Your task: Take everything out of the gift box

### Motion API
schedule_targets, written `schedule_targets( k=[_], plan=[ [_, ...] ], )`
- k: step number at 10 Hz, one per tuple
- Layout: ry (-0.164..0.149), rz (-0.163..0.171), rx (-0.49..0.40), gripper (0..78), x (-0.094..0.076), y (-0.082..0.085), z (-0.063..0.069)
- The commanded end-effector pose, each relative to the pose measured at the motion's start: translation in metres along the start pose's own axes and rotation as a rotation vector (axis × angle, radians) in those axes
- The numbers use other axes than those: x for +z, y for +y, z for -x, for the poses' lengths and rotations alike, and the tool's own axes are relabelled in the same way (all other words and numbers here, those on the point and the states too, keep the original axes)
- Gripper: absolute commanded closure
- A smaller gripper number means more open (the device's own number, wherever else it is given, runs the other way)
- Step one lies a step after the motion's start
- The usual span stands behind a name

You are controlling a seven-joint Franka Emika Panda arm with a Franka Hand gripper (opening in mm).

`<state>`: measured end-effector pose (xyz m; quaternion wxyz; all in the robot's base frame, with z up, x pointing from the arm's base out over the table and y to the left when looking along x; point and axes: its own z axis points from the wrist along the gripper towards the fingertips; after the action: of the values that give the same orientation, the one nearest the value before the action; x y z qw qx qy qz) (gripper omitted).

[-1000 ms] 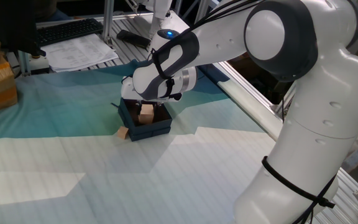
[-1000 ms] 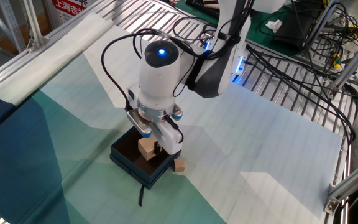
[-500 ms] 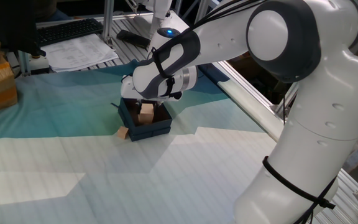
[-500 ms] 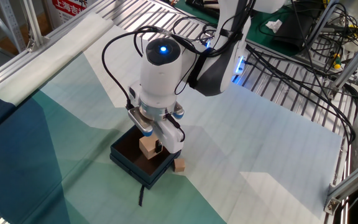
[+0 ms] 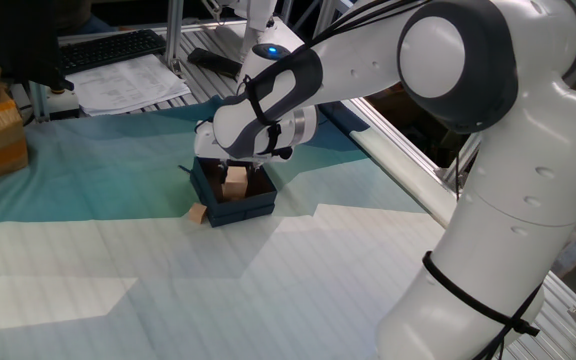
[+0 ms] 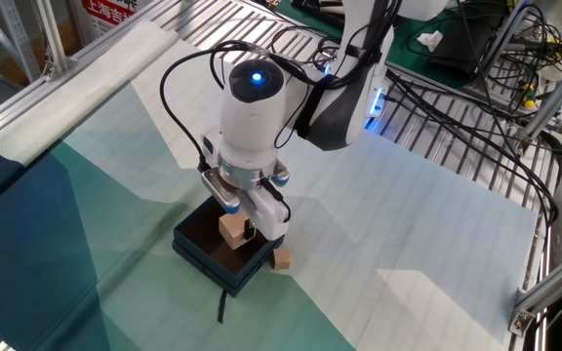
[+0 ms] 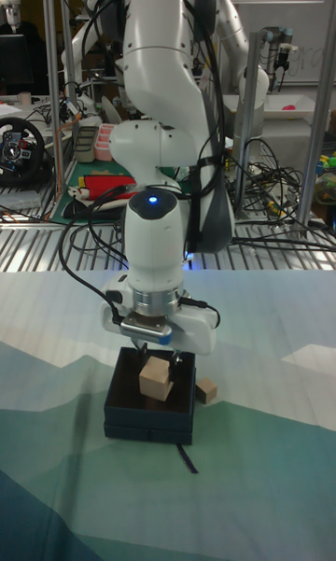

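- Two tan blocks are showing: the smaller block (image 7: 206,391) is lying on the bench cloth (image 7: 280,486) just outside the gift box (image 7: 149,412), near its corner, so by my reading half the job is done.
- In the other fixed view the same smaller block (image 6: 281,258) is sitting just beside the gift box (image 6: 224,255) wall; I cannot tell whether it is touching it.
- The gift box is resting flat on the cloth, and a dark strap or ribbon (image 7: 185,456) is trailing from its near side.
- The cube (image 7: 155,377) is sitting between the fingers of the claw (image 7: 157,367), which is clamping it from two sides.
- The cube appears to be riding at about rim height, tilted a little; whether its lower edge is clearing the box floor I cannot tell from these views.
- Key relation: the cube is directly under the wrist, in line with the claw axis, and the claw is pointing straight down over the box interior.
- Judgement: the exit path is straight up before any sideways travel, since the low walls are surrounding the cube on all sides.
- Judgement: the free cloth beyond the box, on the smaller block's side, is looking like the nearest set-down area.
- Risk, as I judge it: a sideways move too early may be catching the wall and dragging the light box along.
- Farther back, the white arm (image 7: 173,76) is rising behind the box.
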<state>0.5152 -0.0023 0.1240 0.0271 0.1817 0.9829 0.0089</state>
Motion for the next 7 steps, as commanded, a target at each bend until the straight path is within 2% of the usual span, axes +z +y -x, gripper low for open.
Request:
schedule_targets(
  k=[1, 7],
  plan=[
    [-0.004, 0.001, 0.001, 76.4, -0.0055, 0.0017, 0.002],
    [-0.005, 0.002, 0.005, 76.4, -0.012, 0.0043, 0.0024]
  ],
)
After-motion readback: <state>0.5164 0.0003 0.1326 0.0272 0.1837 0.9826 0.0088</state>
